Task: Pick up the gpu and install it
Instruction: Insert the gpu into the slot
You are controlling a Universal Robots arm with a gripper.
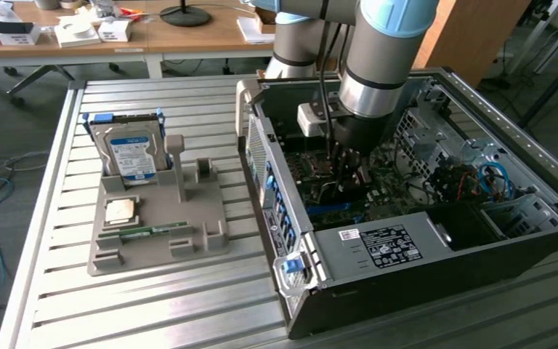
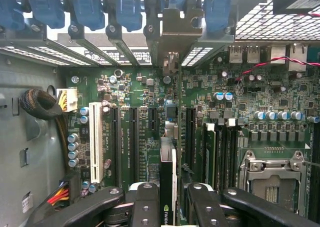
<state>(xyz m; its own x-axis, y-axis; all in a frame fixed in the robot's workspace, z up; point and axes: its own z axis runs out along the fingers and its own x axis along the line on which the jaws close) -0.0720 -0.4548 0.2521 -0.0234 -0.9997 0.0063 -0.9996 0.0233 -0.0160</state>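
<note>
The gpu [image 2: 167,162] shows edge-on in the wrist view, a thin dark card with a green logo. Its pale metal bracket [image 2: 172,34] reaches the row of blue slot clips at the case's rear wall. My gripper [image 2: 167,202] is shut on the card, with one black finger [image 2: 145,202] on each side. The card stands on edge in line with the long black expansion slots [image 2: 134,137] of the green motherboard [image 2: 125,87]; whether it sits in a slot I cannot tell. In the exterior view my gripper [image 1: 342,163] is down inside the open computer case [image 1: 376,247].
A grey fixture [image 1: 153,240] on the slatted metal table at the exterior view's left holds a silver blue-labelled hard drive [image 1: 131,153], a small green memory stick [image 1: 148,231] and a square chip [image 1: 121,211]. The case holds cables [image 2: 42,104], the processor socket [image 2: 270,179] and a drive cage [image 1: 522,211].
</note>
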